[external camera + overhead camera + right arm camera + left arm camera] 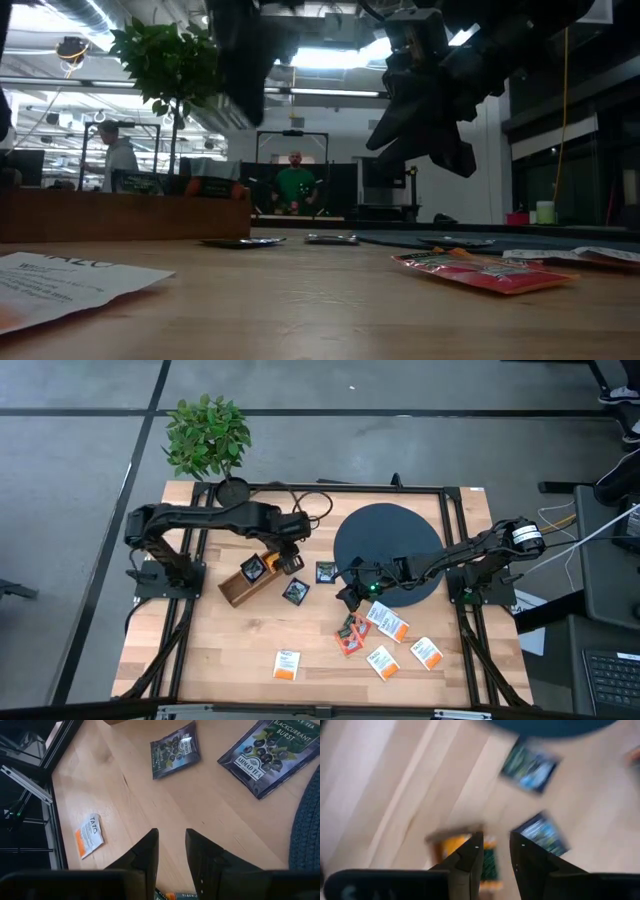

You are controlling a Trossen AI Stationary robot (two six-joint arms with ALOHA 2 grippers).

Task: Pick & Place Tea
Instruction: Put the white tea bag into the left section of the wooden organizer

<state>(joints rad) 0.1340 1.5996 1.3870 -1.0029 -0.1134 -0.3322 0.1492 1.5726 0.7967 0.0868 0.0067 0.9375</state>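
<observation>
Tea sachets lie flat on the wooden table. Two dark ones are near the middle, and red ones and white-orange ones lie toward the near edge. A dark sachet sits in the wooden box. My left gripper hovers over the box's right end, fingers slightly apart with nothing between them. My right gripper hangs above bare table between the dark and red sachets. It is narrowly open and holds nothing.
A large dark round disc lies under the right arm at the far right. A potted plant stands at the far left corner. Black frame rails border the table. People stand in the room beyond.
</observation>
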